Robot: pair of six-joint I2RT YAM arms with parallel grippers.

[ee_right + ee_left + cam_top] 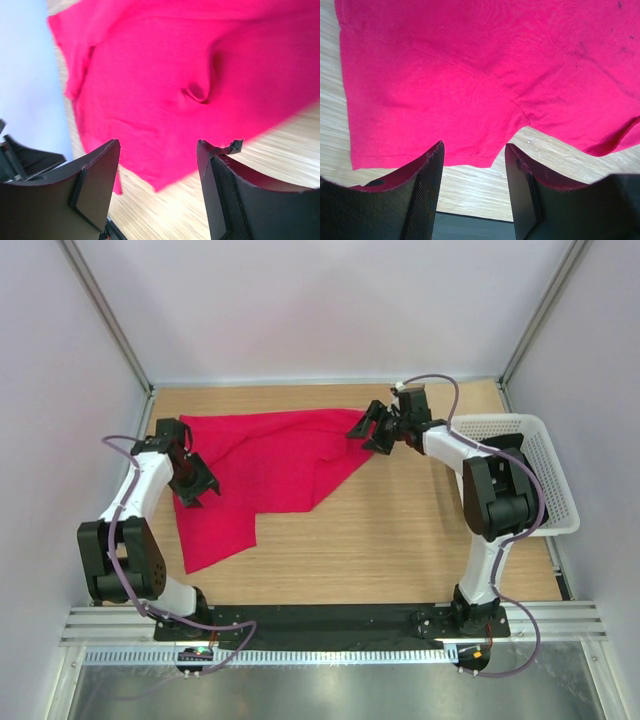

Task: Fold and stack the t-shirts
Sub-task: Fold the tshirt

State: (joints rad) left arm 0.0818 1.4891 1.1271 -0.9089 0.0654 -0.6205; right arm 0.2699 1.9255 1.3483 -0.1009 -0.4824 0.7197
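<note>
Left gripper [473, 148] and right gripper [159, 145] hung spread and empty at the rumpled red t-shirt [270, 465] edges; pinching one layer only could skew the fold.

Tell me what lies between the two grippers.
The red t-shirt spans the stretch from left gripper to right gripper, as the top view shows.
</note>
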